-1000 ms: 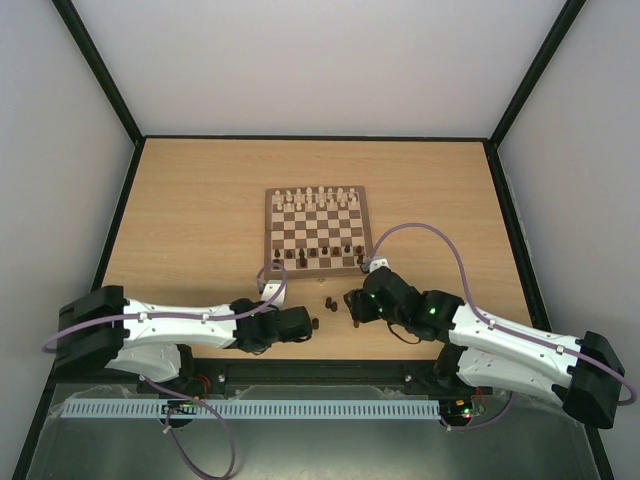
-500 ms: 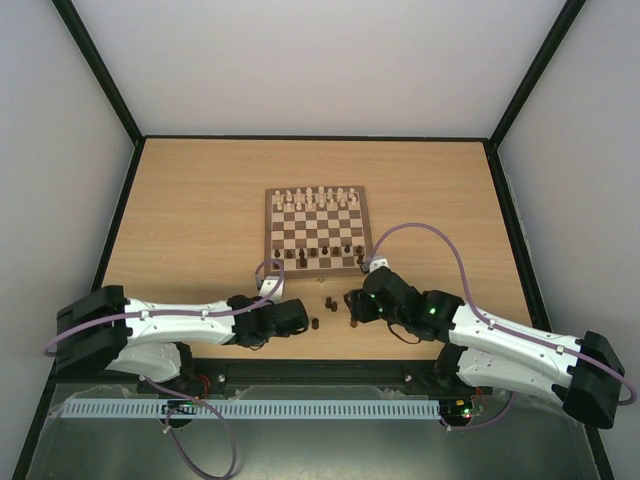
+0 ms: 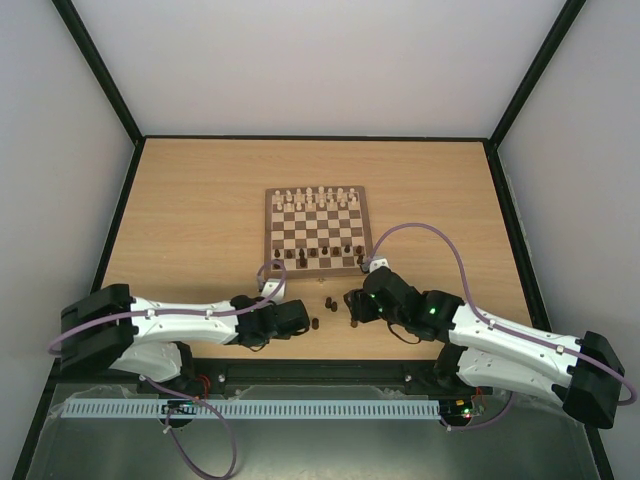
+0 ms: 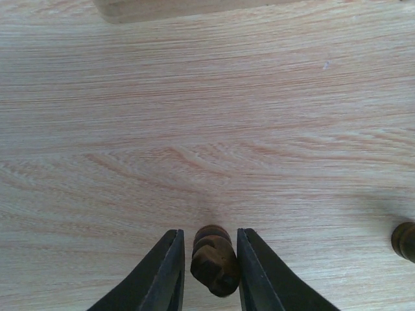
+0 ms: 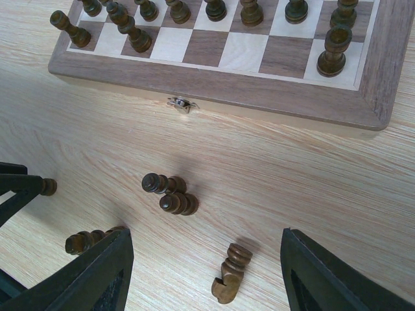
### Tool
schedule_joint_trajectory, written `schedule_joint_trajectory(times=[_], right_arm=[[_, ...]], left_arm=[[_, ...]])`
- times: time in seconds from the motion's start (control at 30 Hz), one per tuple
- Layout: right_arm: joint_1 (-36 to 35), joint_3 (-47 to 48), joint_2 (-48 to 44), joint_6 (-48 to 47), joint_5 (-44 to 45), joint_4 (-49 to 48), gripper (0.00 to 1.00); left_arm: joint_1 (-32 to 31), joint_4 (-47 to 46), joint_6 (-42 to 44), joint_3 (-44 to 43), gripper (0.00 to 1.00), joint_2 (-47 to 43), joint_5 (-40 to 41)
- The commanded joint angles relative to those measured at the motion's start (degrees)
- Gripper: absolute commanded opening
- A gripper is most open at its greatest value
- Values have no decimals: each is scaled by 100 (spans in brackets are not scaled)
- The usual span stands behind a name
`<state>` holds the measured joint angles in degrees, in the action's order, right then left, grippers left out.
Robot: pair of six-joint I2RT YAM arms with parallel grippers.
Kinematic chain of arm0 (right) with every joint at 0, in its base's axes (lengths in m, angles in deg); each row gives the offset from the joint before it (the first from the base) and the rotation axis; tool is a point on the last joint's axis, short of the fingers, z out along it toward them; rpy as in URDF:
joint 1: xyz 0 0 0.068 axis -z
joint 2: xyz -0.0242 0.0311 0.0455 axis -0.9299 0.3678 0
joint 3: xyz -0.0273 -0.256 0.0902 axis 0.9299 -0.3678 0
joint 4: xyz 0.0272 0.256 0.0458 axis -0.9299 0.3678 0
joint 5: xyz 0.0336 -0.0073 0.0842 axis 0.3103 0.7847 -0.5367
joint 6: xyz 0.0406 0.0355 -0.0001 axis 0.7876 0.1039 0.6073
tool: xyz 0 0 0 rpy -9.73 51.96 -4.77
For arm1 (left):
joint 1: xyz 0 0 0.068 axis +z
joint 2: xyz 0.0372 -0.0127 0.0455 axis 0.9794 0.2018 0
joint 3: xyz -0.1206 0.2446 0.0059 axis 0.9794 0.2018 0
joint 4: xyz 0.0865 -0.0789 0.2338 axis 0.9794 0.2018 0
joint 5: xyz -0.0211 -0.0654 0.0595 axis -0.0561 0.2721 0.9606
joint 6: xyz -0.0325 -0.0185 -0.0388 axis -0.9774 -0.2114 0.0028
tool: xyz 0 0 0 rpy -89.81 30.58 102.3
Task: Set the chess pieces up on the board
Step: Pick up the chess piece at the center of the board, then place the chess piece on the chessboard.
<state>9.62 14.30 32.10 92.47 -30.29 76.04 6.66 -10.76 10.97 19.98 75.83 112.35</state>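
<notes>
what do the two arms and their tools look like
The left arm and right arm have white shells with black joints and black blocks at the outer ends. A lilac cable loops along each. The left tool and right tool are plain black and taper towards the tips.

White moulded shells on the left arm (image 3: 180, 325) at lower left and the right arm (image 3: 510, 345) at lower right, each capped by a black block at its outer end, with black housings toward mid-frame. Pale lilac cable (image 3: 440, 235) looped over each, small green lights (image 3: 432, 310) on the right one's black housing. Plain black tapering fingers (image 4: 165, 272) along the bottom edge of both wrist views
</notes>
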Motion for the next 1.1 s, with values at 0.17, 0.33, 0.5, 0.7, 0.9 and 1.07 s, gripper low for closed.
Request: schedule_joint_trajectory(times=[0.17, 0.33, 0.5, 0.7, 0.9, 1.07], right_arm=[[-35, -59, 5, -64, 65, 54, 63], [-33, -62, 19, -59, 74, 61, 63], [-36, -50, 24, -45, 98, 68, 63], [-33, -48, 14, -9, 171, 96, 63], [-34, -45, 20, 13, 230, 128, 63], [-35, -39, 30, 17, 224, 133, 63]], left_arm=[[-6, -27, 72, -7, 14, 148, 50], [101, 155, 238, -205, 14, 165, 197], [588, 264, 881, -607, 13, 125, 296], [1081, 198, 1734, -1291, 13, 458, 308], [1556, -38, 2298, -1759, 13, 927, 254], [1765, -141, 2520, -2040, 13, 1267, 236]])
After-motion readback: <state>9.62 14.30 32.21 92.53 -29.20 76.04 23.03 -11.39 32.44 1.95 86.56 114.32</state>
